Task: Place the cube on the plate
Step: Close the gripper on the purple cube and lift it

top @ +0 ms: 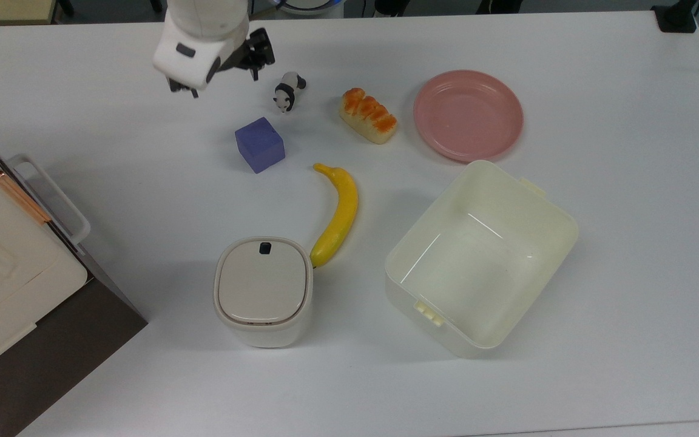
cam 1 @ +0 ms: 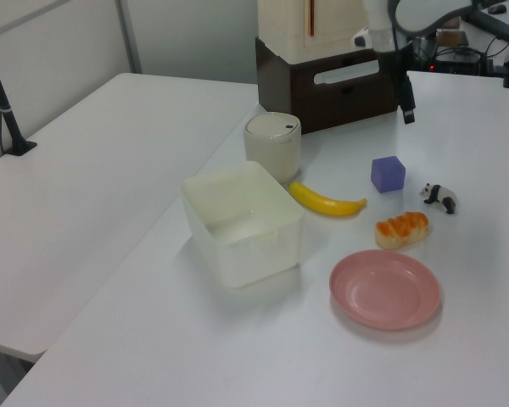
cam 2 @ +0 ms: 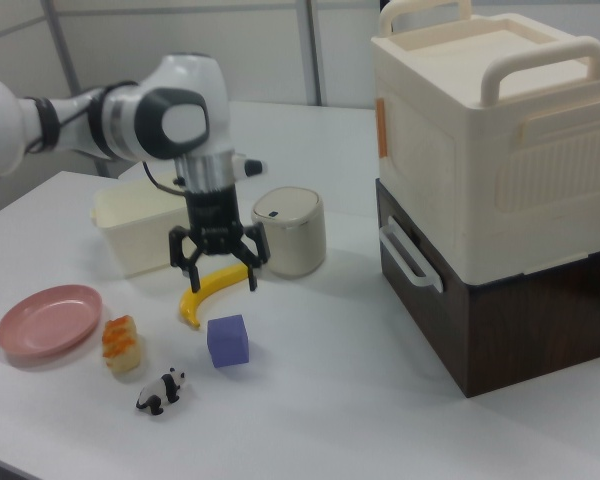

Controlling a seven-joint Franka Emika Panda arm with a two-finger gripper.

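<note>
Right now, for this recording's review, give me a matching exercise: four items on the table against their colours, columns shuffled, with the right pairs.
Things:
1. cube
2. plate
3. banana
4. tub

Colours:
A. yellow
B. cream
C. blue-purple
D. pink

Pairs: 1-C, 2-D, 3-A, 4-B

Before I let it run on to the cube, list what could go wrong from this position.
1. The panda figure stands close to the cube; the open gripper coming down could knock it over.
2. The bread toy lies between the cube and the plate; a low carry might clip it.
3. The cube sits turned in the top view, so unaligned fingers may catch its corners.
</note>
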